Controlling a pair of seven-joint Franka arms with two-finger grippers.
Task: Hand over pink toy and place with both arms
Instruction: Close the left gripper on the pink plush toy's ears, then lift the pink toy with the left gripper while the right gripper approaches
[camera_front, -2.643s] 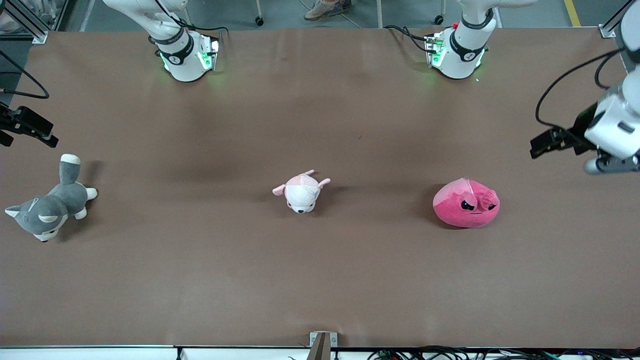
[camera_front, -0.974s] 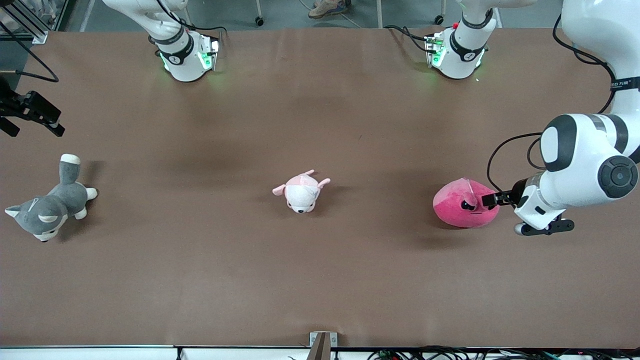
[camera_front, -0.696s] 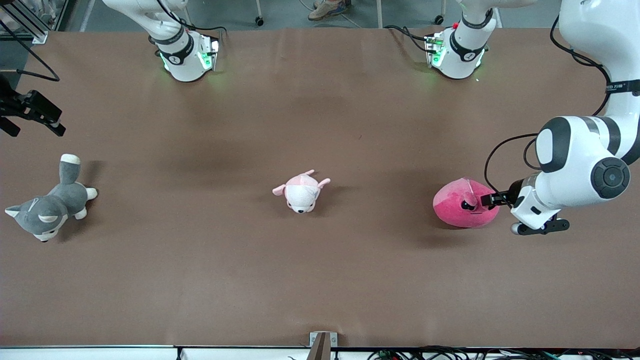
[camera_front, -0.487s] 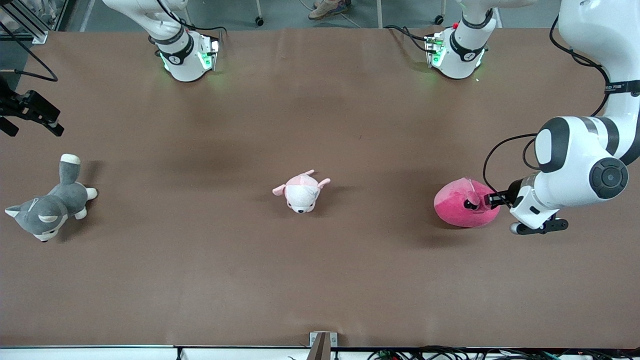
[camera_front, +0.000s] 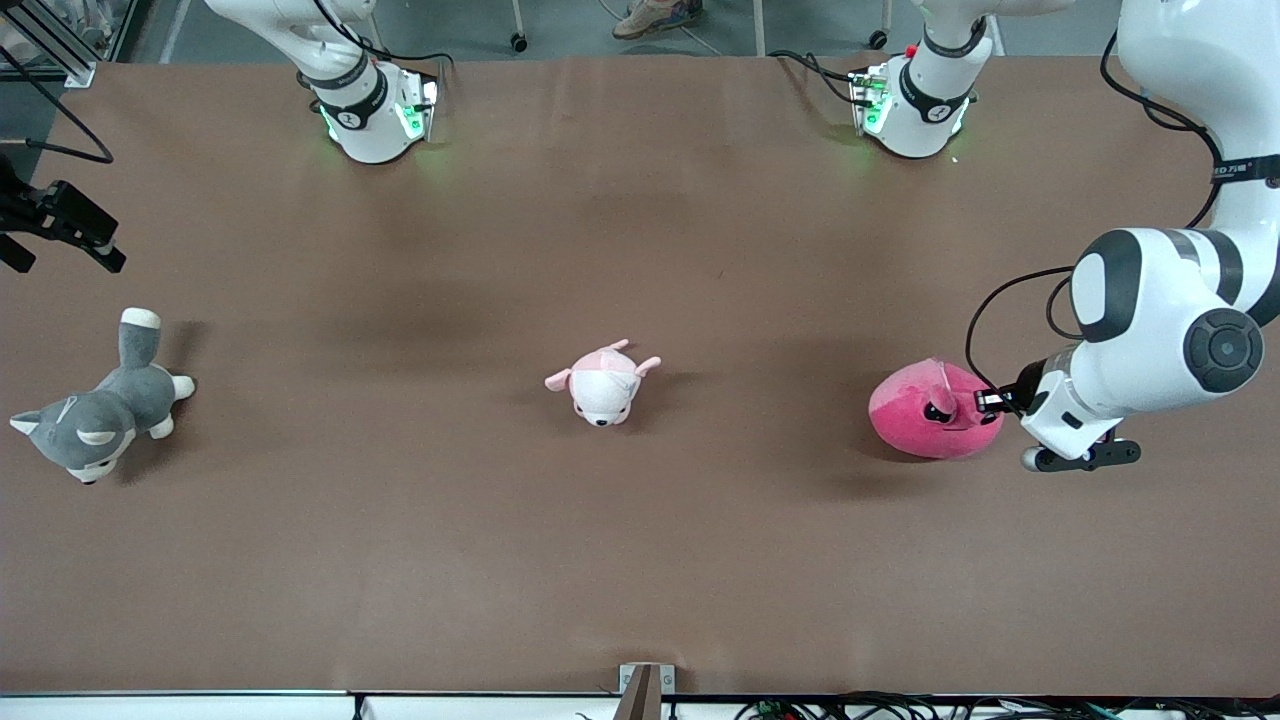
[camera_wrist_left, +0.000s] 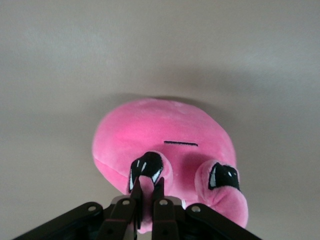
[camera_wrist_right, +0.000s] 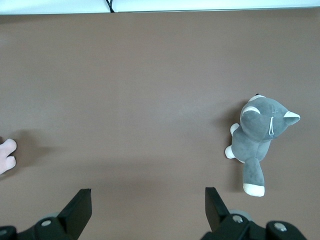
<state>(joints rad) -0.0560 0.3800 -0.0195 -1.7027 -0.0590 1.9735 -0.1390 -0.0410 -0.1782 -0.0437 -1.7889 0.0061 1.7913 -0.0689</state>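
Observation:
The pink toy (camera_front: 928, 418), a round hot-pink plush with angry black eyes, rests on the brown table toward the left arm's end. My left gripper (camera_front: 986, 401) is low beside it, shut on one of its stubby nubs by an eye. In the left wrist view the two fingers (camera_wrist_left: 131, 186) pinch that nub, with the pink toy (camera_wrist_left: 160, 125) filling the middle and my left gripper (camera_wrist_left: 148, 192) at its edge. My right gripper (camera_front: 92, 245) waits open and empty at the right arm's end of the table, and it also shows in the right wrist view (camera_wrist_right: 147, 200).
A small pale pink-and-white plush (camera_front: 603, 385) lies mid-table; its paw shows in the right wrist view (camera_wrist_right: 6, 156). A grey-and-white husky plush (camera_front: 95, 420) lies near the right gripper, also in the right wrist view (camera_wrist_right: 260, 135). The table (camera_front: 640, 560) is brown.
My left arm came down from the table's end to the pink toy and its fingers closed on the nub. The toy shifted slightly. The right gripper barely moved.

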